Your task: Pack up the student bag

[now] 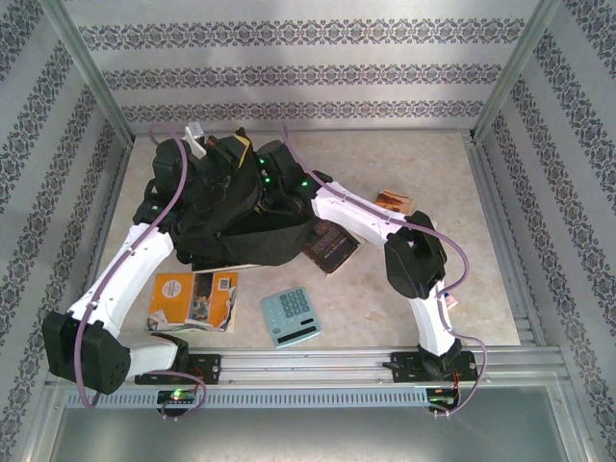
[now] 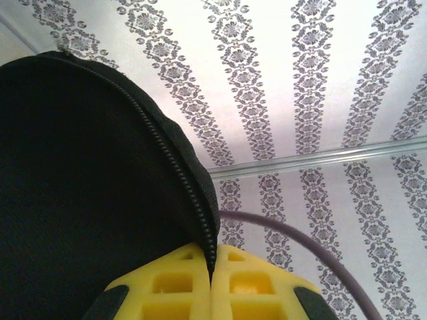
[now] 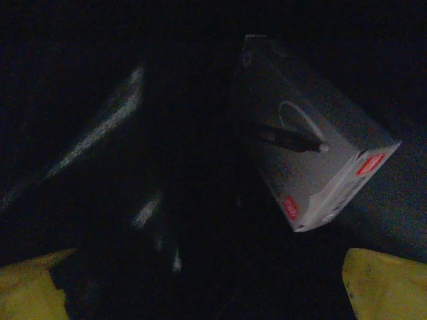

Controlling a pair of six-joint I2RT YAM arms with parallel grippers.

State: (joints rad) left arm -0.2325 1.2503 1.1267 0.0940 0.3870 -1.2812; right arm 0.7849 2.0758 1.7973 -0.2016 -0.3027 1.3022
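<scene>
The student bag point(image 1: 241, 226), a big black fabric backpack, lies at the back left of the table with both arms reaching into its top. My left gripper point(image 2: 213, 261) is shut on the bag's zipper edge point(image 2: 180, 173), holding the fabric up against the patterned wall. My right gripper point(image 3: 207, 297) is inside the dark interior of the bag, open, its yellow fingertips point(image 3: 383, 280) wide apart with nothing between them. A white box point(image 3: 313, 160) with red marks lies tilted inside the bag, just ahead of the right gripper and apart from it.
An orange booklet point(image 1: 192, 298) and a pale blue calculator point(image 1: 291, 316) lie on the table in front of the bag. A dark brown book point(image 1: 330, 247) leans at the bag's right edge. A small brown item point(image 1: 395, 200) sits at the right.
</scene>
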